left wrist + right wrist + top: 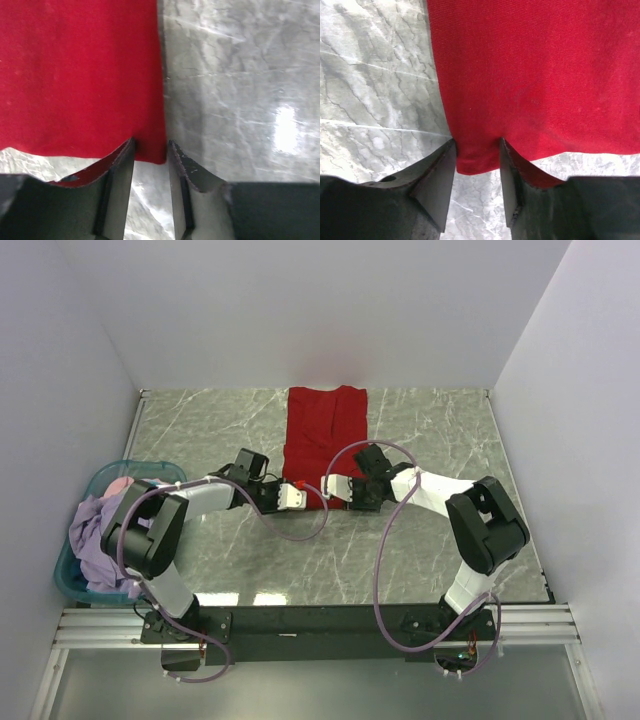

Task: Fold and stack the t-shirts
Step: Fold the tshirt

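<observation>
Red t-shirt (322,435) on marble table (430,430), each gripper open around a near corner; basket (75,575) left.

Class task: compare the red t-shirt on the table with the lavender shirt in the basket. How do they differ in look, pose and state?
The red t-shirt lies flat and smoothed on the marble table; the lavender shirt is bunched in a heap in the teal basket. The red one has both grippers at its near corners, left gripper and right gripper; the lavender one is untouched. Both are soft cloth.
</observation>
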`<action>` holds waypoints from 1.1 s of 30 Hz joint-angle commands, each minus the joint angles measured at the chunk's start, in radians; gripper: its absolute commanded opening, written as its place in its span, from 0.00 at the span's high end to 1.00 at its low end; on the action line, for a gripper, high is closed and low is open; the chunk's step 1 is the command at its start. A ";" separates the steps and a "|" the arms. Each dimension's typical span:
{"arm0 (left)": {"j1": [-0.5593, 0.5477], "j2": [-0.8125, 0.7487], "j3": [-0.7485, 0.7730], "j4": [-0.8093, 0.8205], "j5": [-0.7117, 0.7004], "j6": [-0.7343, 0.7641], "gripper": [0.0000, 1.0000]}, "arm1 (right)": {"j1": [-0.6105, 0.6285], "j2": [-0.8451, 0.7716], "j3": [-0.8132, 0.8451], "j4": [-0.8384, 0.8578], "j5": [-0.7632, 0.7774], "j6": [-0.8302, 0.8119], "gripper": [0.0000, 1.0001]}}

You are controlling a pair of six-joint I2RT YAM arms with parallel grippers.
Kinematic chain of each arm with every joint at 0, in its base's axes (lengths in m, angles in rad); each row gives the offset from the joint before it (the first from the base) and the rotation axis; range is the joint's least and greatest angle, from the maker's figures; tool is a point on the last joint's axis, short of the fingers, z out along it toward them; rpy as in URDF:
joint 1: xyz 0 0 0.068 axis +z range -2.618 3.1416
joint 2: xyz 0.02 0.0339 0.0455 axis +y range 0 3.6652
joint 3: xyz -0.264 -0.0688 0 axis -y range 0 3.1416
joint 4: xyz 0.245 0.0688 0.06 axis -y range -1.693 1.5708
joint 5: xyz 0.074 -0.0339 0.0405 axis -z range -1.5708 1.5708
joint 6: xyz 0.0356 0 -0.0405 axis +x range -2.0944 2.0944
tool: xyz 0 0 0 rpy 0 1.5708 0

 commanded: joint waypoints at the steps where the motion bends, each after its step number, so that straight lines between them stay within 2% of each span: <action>1: -0.005 0.037 0.031 -0.002 -0.016 0.024 0.62 | -0.002 -0.009 -0.005 -0.016 -0.009 -0.013 0.52; 3: -0.007 0.043 0.040 -0.008 -0.014 0.026 0.66 | -0.005 -0.025 -0.004 -0.047 -0.029 -0.015 0.51; 4: -0.007 0.047 0.044 -0.011 -0.013 0.028 0.72 | -0.005 -0.026 -0.004 -0.055 -0.032 -0.015 0.51; 8: -0.007 0.054 0.048 -0.021 -0.014 0.034 0.85 | -0.003 0.001 0.005 -0.064 -0.012 -0.016 0.59; 11: -0.007 0.049 0.048 -0.036 -0.013 0.038 0.94 | -0.003 0.014 0.012 -0.064 0.000 -0.013 0.71; 12: -0.007 0.046 0.048 -0.040 -0.011 0.032 0.96 | -0.003 0.014 0.013 -0.064 0.003 -0.009 0.84; 13: -0.007 0.037 0.054 -0.054 -0.009 0.029 0.99 | -0.005 0.014 0.019 -0.070 0.003 -0.005 0.90; 15: -0.005 0.023 0.063 -0.073 -0.005 0.006 0.99 | -0.014 -0.003 0.033 -0.093 -0.006 0.004 1.00; 25: 0.041 -0.130 0.210 -0.232 0.040 -0.127 1.00 | -0.094 -0.112 0.239 -0.259 -0.058 0.057 1.00; 30: 0.038 -0.209 0.219 -0.313 0.035 -0.149 0.99 | -0.091 -0.178 0.239 -0.318 -0.074 0.077 1.00; 33: 0.021 -0.282 0.187 -0.390 0.029 -0.129 1.00 | -0.081 -0.256 0.159 -0.352 -0.078 0.077 1.00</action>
